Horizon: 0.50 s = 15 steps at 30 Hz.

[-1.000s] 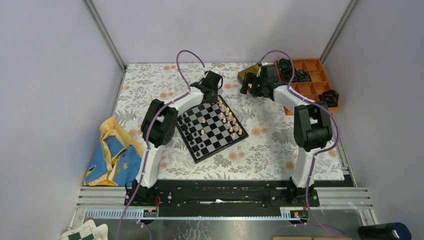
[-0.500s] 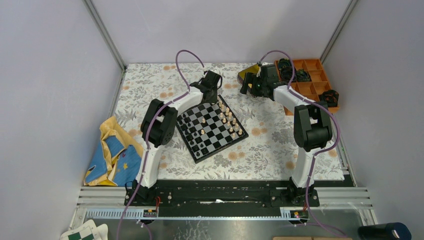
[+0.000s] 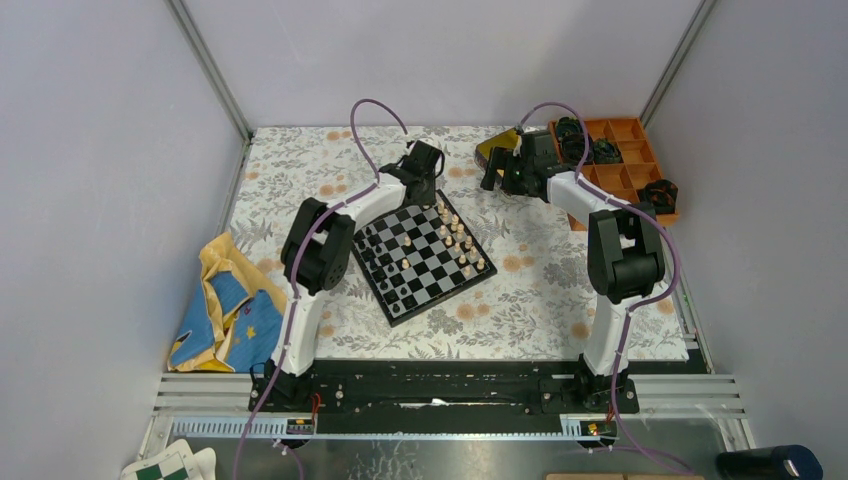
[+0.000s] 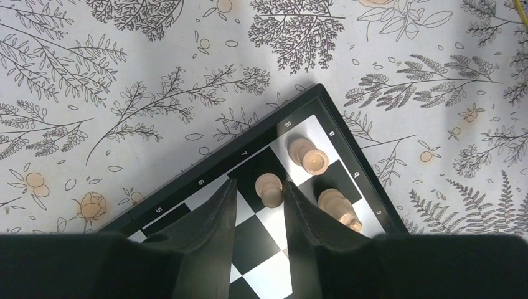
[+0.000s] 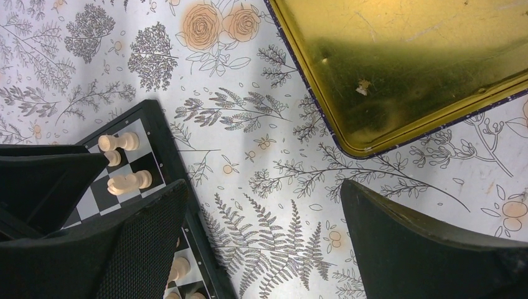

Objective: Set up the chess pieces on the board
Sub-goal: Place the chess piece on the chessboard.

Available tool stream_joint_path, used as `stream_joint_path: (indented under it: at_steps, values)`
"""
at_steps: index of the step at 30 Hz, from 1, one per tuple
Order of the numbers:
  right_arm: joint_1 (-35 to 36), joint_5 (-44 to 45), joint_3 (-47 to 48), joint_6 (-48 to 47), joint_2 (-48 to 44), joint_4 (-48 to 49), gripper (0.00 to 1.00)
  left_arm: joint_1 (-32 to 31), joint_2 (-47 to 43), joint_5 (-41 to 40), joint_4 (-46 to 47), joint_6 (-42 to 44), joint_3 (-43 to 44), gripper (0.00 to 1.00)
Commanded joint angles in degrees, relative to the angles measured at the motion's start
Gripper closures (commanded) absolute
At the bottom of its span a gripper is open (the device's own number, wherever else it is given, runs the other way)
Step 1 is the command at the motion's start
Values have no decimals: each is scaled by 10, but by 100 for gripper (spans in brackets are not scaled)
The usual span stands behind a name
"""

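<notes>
The board (image 3: 425,285) lies turned at an angle in the middle of the table. Tan chess pieces (image 3: 462,240) line its right edge and black ones (image 3: 372,240) stand along its left. My left gripper (image 3: 428,190) hovers over the far corner. In the left wrist view its jaws (image 4: 260,185) stand apart around an upright tan pawn (image 4: 270,190), which is close to the right finger with a gap on the left. Two more tan pieces (image 4: 308,156) stand beside it. My right gripper (image 5: 263,187) is wide open over bare cloth with nothing between its fingers.
A gold tin (image 5: 405,68) lies just beyond the right gripper, near the board's far corner (image 5: 146,112). An orange compartment tray (image 3: 625,165) with bulky black objects sits at the back right. A blue and yellow cloth (image 3: 225,310) is bunched at the left edge.
The left gripper's jaws have spread apart over the board's far corner. Neither arm has visibly shifted.
</notes>
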Motion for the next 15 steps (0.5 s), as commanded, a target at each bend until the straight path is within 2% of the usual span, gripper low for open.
stream_joint_path:
  at_steps: [1, 8, 15]
  values:
    - [-4, 6, 1, -8, -42, -3, 0, 5, -41, -14, 24, -4, -5, 59]
    - [-3, 7, -9, -11, -53, -2, 0, 3, -90, -3, 23, -12, -26, 57]
    - [-3, 9, -32, -11, -67, 6, 0, -20, -190, 6, 10, -18, -134, 54]
